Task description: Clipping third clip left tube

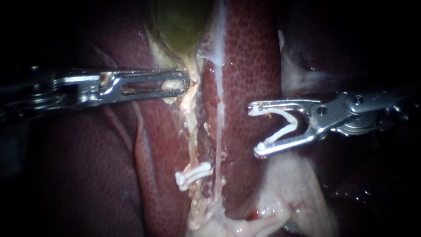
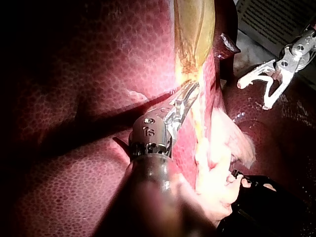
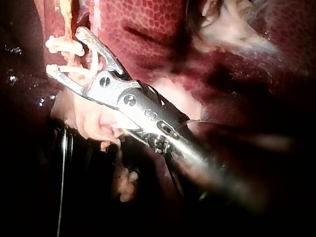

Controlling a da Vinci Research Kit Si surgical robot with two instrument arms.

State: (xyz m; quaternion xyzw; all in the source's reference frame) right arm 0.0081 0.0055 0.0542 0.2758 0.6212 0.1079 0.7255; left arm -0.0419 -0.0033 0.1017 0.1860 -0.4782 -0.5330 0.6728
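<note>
My right instrument [image 1: 255,129] has its jaws spread wide, holding an open clip [image 1: 285,125] between them. It hangs over the liver [image 1: 254,66], to the right of both tubes and touching neither. The left tube [image 1: 191,127] runs as a pale, ragged strand from the gallbladder [image 1: 180,22] toward the near side, with two closed clips [image 1: 193,174] across its near part. My left instrument [image 1: 182,83] clamps the gallbladder's lower end.

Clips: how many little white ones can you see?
3. Two clips grip the tube; the other clip sits in the right instrument's jaws. More may be hidden.
</note>
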